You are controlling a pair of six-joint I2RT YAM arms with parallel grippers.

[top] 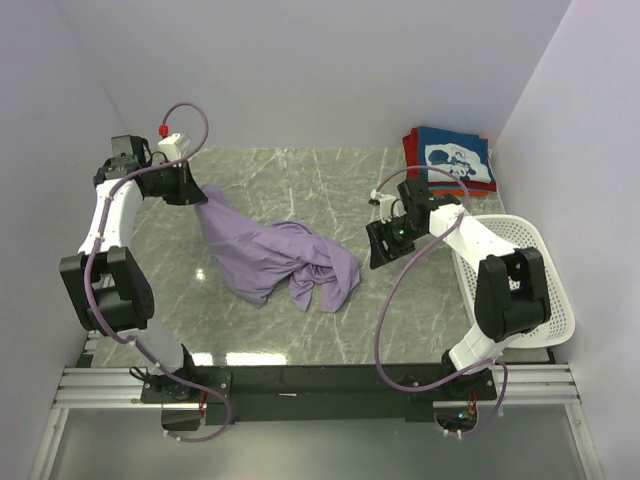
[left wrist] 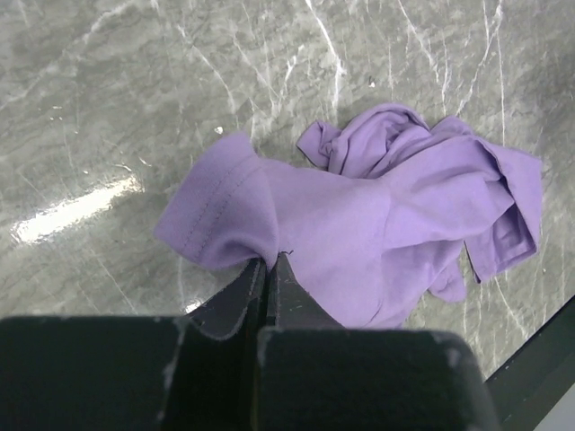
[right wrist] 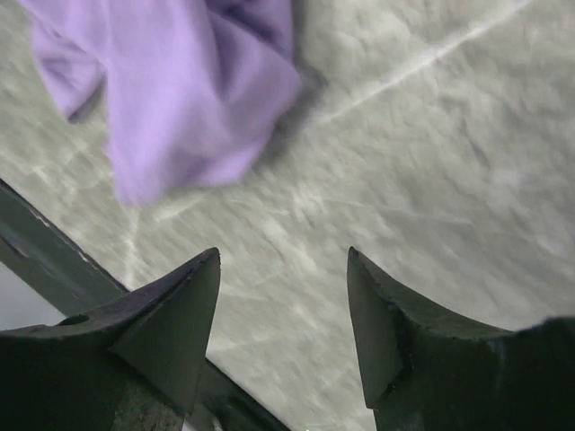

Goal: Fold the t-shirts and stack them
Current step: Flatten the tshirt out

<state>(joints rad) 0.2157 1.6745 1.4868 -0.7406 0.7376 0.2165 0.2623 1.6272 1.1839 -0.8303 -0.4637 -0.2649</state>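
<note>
Black left gripper (left wrist: 269, 262) is clamped on one hem of the crumpled lavender-purple cloth t-shirt (left wrist: 386, 215), whose other end lies on the grey marble table (left wrist: 108, 108). The right gripper (right wrist: 283, 269) hangs beside it, jaws apart and empty.

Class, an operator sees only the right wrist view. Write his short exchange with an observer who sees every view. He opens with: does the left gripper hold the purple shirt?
Observer: Yes, the left gripper is shut on an edge of the purple shirt.
Operator: Any shirts finished?
Observer: A folded stack lies in the far right corner, with navy on top.
Operator: What else is out there?
Observer: A white basket at the right edge.
</note>
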